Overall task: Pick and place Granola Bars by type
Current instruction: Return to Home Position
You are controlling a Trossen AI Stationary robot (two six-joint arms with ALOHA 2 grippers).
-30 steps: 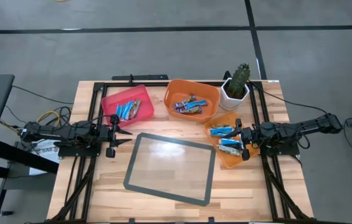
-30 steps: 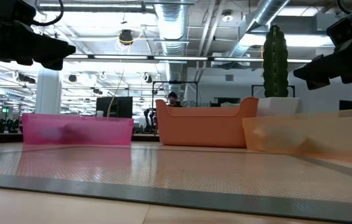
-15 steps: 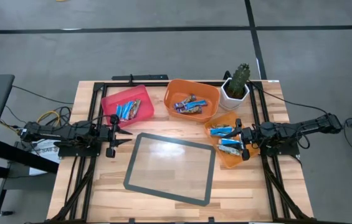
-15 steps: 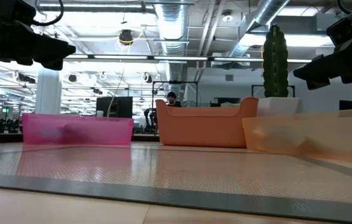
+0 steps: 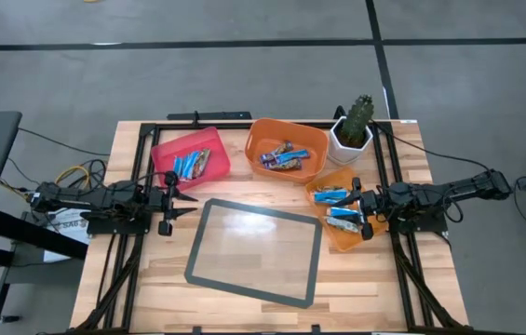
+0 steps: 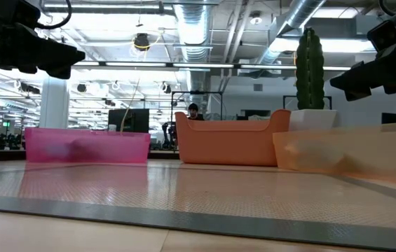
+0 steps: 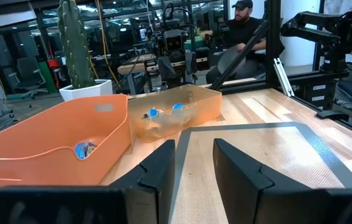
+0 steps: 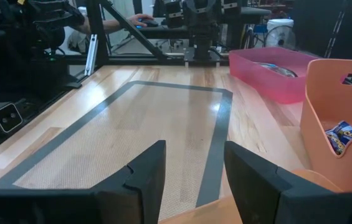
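The Granola Bars lie in three bins. A few blue and brown ones (image 5: 191, 165) are in the red bin (image 5: 165, 149) at the far left. A mixed heap (image 5: 284, 157) is in the orange bin (image 5: 286, 127) at the far middle. Blue ones (image 5: 340, 209) are in the pale orange bin (image 5: 337, 240) at the right. My left gripper (image 5: 186, 204) (image 7: 194, 149) stands open and level by the left edge, nothing between its fingers. My right gripper (image 5: 359, 212) (image 8: 194, 152) hangs open over the pale bin's right side, holding nothing.
A grey-framed mat (image 5: 255, 249) lies askew in the table's middle, between the two grippers. A cactus in a white pot (image 5: 356, 126) stands at the far right, behind the pale bin. A person (image 7: 244, 31) sits beyond the table.
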